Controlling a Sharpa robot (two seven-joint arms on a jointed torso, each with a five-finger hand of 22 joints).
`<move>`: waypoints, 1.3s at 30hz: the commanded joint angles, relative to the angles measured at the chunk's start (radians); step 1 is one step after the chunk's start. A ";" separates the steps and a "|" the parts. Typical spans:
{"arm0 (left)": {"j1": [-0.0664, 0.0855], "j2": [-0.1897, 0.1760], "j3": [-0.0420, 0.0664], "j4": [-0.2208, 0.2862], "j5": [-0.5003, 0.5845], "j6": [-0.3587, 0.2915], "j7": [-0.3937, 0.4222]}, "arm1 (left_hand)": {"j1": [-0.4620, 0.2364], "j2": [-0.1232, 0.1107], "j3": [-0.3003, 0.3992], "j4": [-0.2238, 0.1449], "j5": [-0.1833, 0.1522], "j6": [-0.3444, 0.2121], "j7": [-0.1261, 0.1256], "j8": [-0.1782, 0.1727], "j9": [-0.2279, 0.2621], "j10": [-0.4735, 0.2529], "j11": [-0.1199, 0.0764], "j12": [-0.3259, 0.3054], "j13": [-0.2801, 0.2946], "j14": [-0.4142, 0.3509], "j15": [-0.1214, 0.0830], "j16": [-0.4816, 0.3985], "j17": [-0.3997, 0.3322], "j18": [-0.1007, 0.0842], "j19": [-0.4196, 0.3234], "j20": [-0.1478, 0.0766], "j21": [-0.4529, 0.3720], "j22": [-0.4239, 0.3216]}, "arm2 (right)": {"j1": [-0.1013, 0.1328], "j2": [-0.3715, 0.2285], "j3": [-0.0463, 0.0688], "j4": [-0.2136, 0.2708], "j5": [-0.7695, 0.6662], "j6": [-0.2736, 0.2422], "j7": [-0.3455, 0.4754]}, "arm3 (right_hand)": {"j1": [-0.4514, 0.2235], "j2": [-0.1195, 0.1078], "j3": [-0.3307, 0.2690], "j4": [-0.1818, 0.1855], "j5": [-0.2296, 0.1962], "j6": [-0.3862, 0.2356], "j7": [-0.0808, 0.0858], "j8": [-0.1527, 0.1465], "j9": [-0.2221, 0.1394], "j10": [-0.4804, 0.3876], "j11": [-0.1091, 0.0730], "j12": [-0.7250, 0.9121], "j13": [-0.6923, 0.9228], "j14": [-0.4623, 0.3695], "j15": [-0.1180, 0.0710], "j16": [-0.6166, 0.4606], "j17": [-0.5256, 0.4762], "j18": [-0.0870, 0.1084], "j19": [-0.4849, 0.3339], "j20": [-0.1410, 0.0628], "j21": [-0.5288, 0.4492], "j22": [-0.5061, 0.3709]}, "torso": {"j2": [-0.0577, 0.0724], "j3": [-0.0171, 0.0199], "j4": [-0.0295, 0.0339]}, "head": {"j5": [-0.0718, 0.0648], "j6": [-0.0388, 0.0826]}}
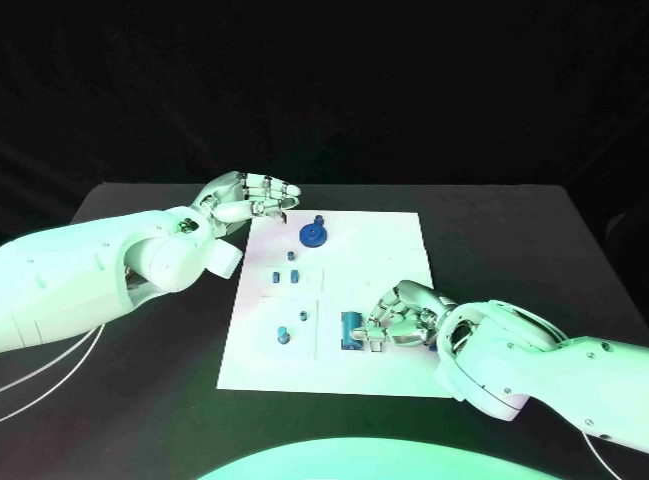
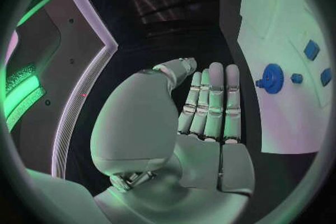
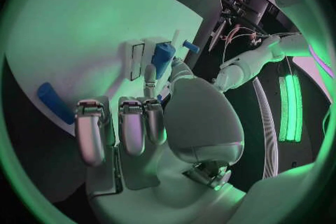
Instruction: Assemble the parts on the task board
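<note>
Right hand curls at the stiff, light blue block, grip unclear; left hand hovers flat, fingers together.

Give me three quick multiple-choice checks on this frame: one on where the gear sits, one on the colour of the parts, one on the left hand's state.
1. Where on the task board is the blue gear?
A. Far end, near the left hand
B. Near end, under the right hand
C. Off the board, on the black table

2. What colour are the parts?
A. Red
B. Blue
C. Yellow

3. What is the left hand doing?
A. Gripping the gear
B. Pressing the board
C. Holding nothing

Answers:
1 A, the gear lies at the board's far end beside the left hand.
2 B, every small piece on the white plate is blue.
3 C, the left wrist view shows an empty palm with straight fingers.
</note>
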 commanded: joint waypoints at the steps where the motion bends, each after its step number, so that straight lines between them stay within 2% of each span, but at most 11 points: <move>1: 0.000 0.000 0.001 0.003 0.005 0.012 0.005 | -0.002 0.009 -0.003 0.002 0.003 -0.002 -0.002 0.004 -0.001 -0.008 0.001 0.004 -0.001 -0.001 0.002 -0.006 -0.001 0.012 0.001 0.005 -0.005 -0.001 | -0.005 -0.012 0.000 0.011 -0.017 0.045 0.116 | 0.034 -0.014 0.014 0.000 -0.007 -0.002 0.000 -0.002 -0.004 0.105 -0.007 0.004 0.263 0.102 -0.005 0.003 0.263 -0.014 0.105 -0.006 0.004 0.263 | 0.000 0.0009 -0.0008 | 0.001 -0.001; 3: 0.000 -0.001 0.001 0.003 0.005 0.012 0.005 | -0.002 0.009 -0.003 0.002 0.004 -0.002 -0.002 0.004 -0.001 -0.009 0.001 0.005 -0.001 -0.001 0.002 -0.006 -0.001 0.012 0.001 0.005 -0.005 -0.002 | -0.007 -0.018 0.000 0.014 -0.026 0.054 0.128 | 0.056 -0.024 0.024 -0.001 -0.011 0.001 -0.001 -0.002 -0.006 0.105 -0.008 0.004 0.263 0.102 -0.005 0.003 0.263 -0.014 0.105 -0.006 0.004 0.263 | 0.000 0.0011 -0.0008 | 0.002 -0.001; 6: 0.000 -0.001 0.001 0.003 0.005 0.012 0.005 | -0.002 0.009 -0.003 0.002 0.004 -0.002 -0.002 0.004 -0.001 -0.009 0.001 0.005 -0.001 -0.001 0.002 -0.006 -0.001 0.012 0.001 0.005 -0.005 -0.002 | -0.010 -0.022 0.000 0.018 -0.043 0.063 0.134 | 0.106 -0.040 0.055 0.000 -0.044 0.014 -0.006 0.002 -0.010 0.105 -0.012 0.004 0.263 0.102 -0.008 0.003 0.263 -0.014 0.105 -0.008 0.004 0.263 | 0.001 0.0008 -0.0010 | 0.001 0.000; 16: 0.000 -0.002 0.001 0.003 0.005 0.012 0.004 | -0.002 0.009 -0.003 0.002 0.004 -0.002 -0.002 0.004 -0.001 -0.009 0.001 0.005 -0.001 -0.001 0.002 -0.006 -0.001 0.012 0.001 0.005 -0.005 -0.002 | -0.016 -0.017 0.000 0.012 -0.090 0.066 0.104 | 0.116 -0.048 0.067 0.003 -0.048 0.027 -0.009 0.008 -0.011 0.105 -0.015 0.004 0.263 0.102 -0.010 0.003 0.263 -0.014 0.105 -0.010 0.004 0.263 | 0.001 -0.0006 0.0013 | 0.001 -0.003; 24: 0.000 -0.003 0.000 0.003 0.005 0.013 0.003 | -0.002 0.009 -0.002 0.002 0.003 -0.002 -0.002 0.005 -0.001 -0.009 0.001 0.005 -0.002 -0.002 0.002 -0.006 -0.001 0.012 0.001 0.005 -0.006 -0.001 | -0.021 0.002 0.000 -0.005 -0.134 0.038 0.041 | 0.121 -0.040 0.081 0.003 -0.046 0.036 -0.015 0.015 -0.011 0.105 -0.019 0.004 0.263 0.102 -0.014 0.003 0.263 -0.014 0.105 -0.012 0.004 0.263 | 0.001 -0.0009 0.0013 | 0.004 -0.003; 31: 0.000 -0.005 0.000 0.003 0.005 0.013 0.002 | -0.002 0.009 -0.002 0.002 0.003 -0.002 -0.002 0.005 -0.001 -0.009 0.001 0.005 -0.002 -0.002 0.002 -0.006 -0.001 0.012 0.001 0.005 -0.006 -0.001 | -0.022 0.011 0.000 -0.013 -0.146 0.008 0.010 | 0.091 -0.013 0.103 0.005 -0.028 0.042 -0.020 0.020 -0.013 0.105 -0.024 0.004 0.263 0.102 -0.018 0.003 0.263 -0.014 0.105 -0.017 0.004 0.263 | 0.000 -0.0010 0.0011 | 0.005 -0.002; 39: 0.000 -0.006 0.000 0.003 0.005 0.013 0.002 | -0.002 0.009 -0.002 0.002 0.003 -0.002 -0.002 0.005 -0.001 -0.009 0.001 0.005 -0.002 -0.002 0.002 -0.006 -0.001 0.012 0.001 0.005 -0.006 -0.001 | -0.023 0.014 0.000 -0.017 -0.145 0.010 0.007 | 0.071 -0.006 0.109 0.005 -0.020 0.041 -0.021 0.023 -0.013 0.105 -0.025 0.004 0.263 0.102 -0.019 0.003 0.263 -0.014 0.105 -0.018 0.004 0.263 | 0.000 -0.0012 0.0004 | 0.006 -0.003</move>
